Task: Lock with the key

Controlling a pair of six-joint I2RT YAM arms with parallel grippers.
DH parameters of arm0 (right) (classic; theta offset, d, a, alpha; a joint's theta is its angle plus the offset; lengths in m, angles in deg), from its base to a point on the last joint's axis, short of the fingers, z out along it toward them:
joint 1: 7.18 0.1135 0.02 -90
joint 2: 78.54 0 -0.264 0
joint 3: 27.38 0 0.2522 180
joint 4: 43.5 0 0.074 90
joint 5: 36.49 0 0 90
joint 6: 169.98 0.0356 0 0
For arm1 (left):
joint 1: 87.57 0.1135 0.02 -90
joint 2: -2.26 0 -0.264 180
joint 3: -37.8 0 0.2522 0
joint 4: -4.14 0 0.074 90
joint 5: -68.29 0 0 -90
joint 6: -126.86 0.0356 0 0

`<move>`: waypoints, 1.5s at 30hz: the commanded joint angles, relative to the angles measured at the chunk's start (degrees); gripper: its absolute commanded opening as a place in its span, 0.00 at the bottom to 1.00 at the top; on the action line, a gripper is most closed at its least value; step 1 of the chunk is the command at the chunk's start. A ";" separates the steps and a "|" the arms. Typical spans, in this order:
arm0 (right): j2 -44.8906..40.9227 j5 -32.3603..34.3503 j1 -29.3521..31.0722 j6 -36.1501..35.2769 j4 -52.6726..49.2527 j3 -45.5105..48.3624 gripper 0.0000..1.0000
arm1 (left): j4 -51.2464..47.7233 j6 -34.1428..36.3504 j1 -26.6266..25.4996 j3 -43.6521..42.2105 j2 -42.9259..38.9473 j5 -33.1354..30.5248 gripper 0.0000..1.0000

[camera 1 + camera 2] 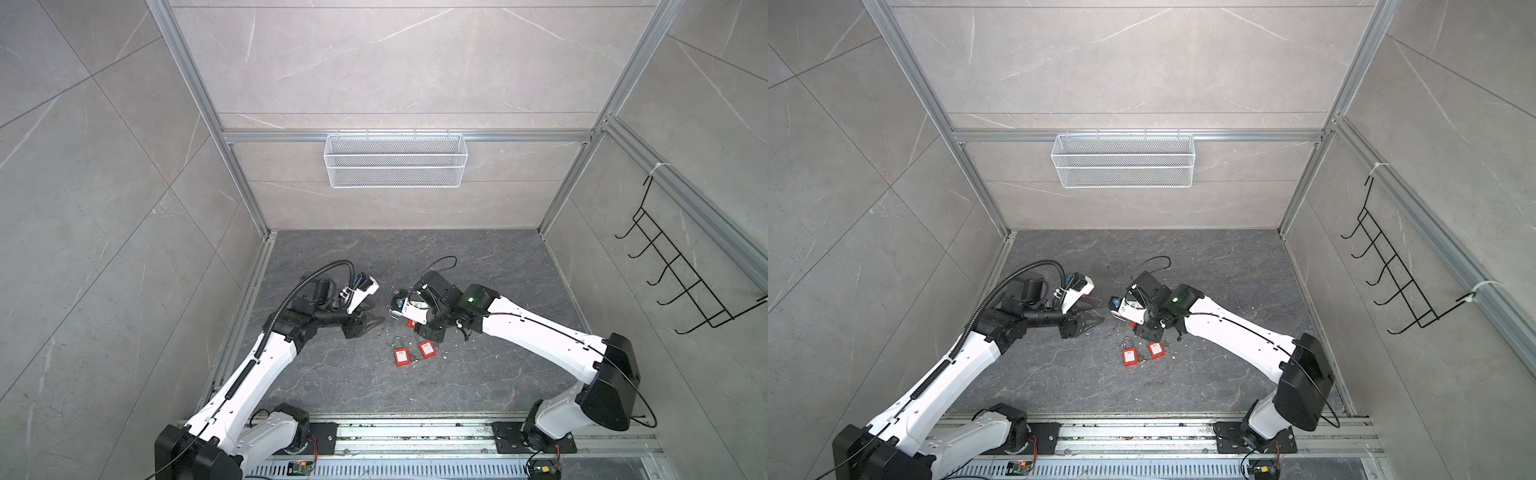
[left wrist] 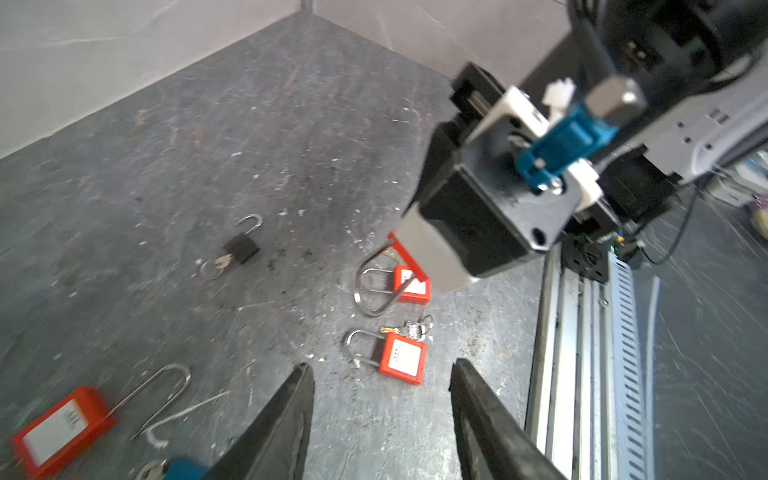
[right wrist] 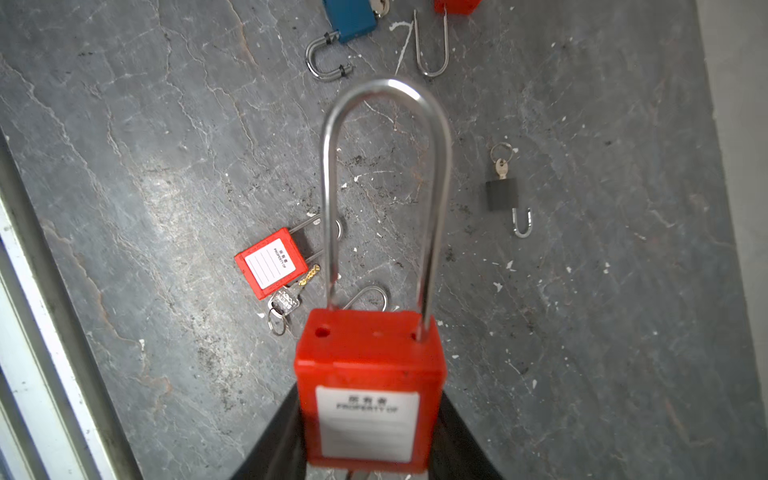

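Right wrist view gives me the clearest read: my right claw (image 3: 370,395) is clamped on the red body of a long-shackle padlock (image 3: 368,361), with the shackle (image 3: 386,89) pointing straight out ahead of the claw. One shackle leg sits in the body and the other hangs clear of its hole, so the padlock reads as open. Whether a key sits in its base I cannot tell, since the claw hides that end. Loose keys (image 3: 286,302) on a ring lie on the floor (image 3: 166,166) below and just ahead of the right claw, right beside a small red lock (image 3: 268,262). Further out ahead of that claw sit a black lock (image 3: 500,195) with a key in it and a blue lock (image 3: 351,16). In the left wrist view my left claw (image 2: 382,368) is spread with nothing between its fingers. It hangs above the floor, the small red lock and keys lie just beyond its tips, and the right claw is lower down ahead of it. In both top views the two claws face each other, near but apart.
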 commanded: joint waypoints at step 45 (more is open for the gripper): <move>-7.66 1.71 1.01 -11.28 5.03 3.72 0.25 | 16.03 -11.50 -5.11 1.91 8.66 5.48 0.23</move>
